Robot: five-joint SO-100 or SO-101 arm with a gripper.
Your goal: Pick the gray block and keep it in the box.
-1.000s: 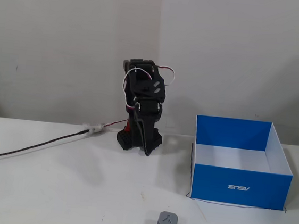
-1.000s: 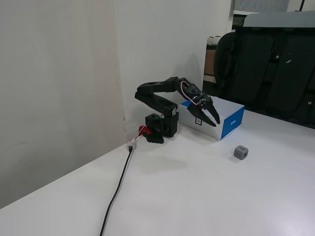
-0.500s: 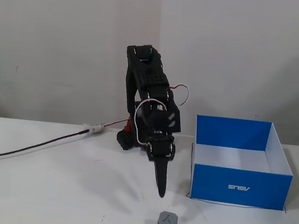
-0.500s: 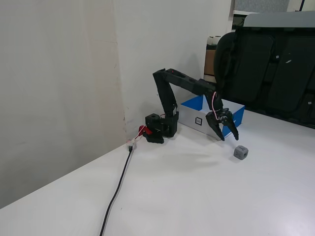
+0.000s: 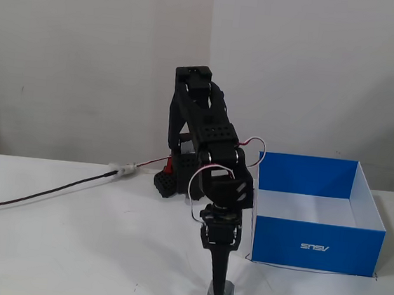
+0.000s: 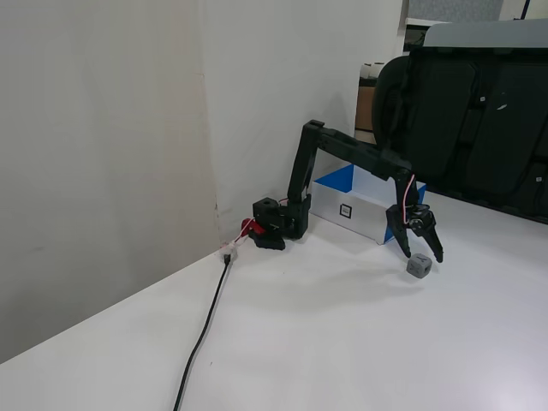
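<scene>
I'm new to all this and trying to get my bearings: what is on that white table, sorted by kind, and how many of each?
Robot arms: 1, black, its gripper open over the block
Gray blocks: 1, the gray block
Boxes: 1, the box, blue
Cables: 1, a dark cable running to the arm's base
Total: 4

Black two-finger gripper (image 6: 420, 254), jaws spread, points down over the small gray plastic cube (image 6: 419, 266) on the white table (image 6: 342, 342). Shallow blue cardboard box (image 6: 355, 199) stands behind the arm; black cable (image 6: 203, 334) runs forward.
</scene>
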